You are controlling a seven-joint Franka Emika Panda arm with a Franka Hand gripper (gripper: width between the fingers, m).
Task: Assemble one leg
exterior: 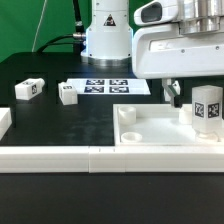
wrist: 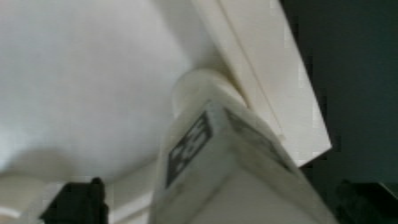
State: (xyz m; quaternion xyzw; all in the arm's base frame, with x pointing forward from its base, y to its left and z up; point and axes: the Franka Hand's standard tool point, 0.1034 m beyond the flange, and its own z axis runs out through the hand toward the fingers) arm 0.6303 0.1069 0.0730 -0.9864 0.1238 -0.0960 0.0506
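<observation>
One leg (exterior: 207,108) stands upright in the near right corner of the large white tray (exterior: 150,128), its black-and-white tag facing the exterior view. My gripper (exterior: 192,93) hangs right above it, open, one finger (exterior: 172,92) to the exterior view's left of the leg. In the wrist view the leg (wrist: 222,150) rises between my two dark fingertips (wrist: 77,200), with a gap on each side, so the gripper (wrist: 221,205) holds nothing. Two more legs (exterior: 29,89) (exterior: 68,95) lie on the black table at the exterior view's left.
The marker board (exterior: 107,86) lies flat behind the tray, near the robot base (exterior: 105,35). A low white wall (exterior: 60,158) runs along the table's front edge. The tray has a round hole (exterior: 128,114) in its near corner.
</observation>
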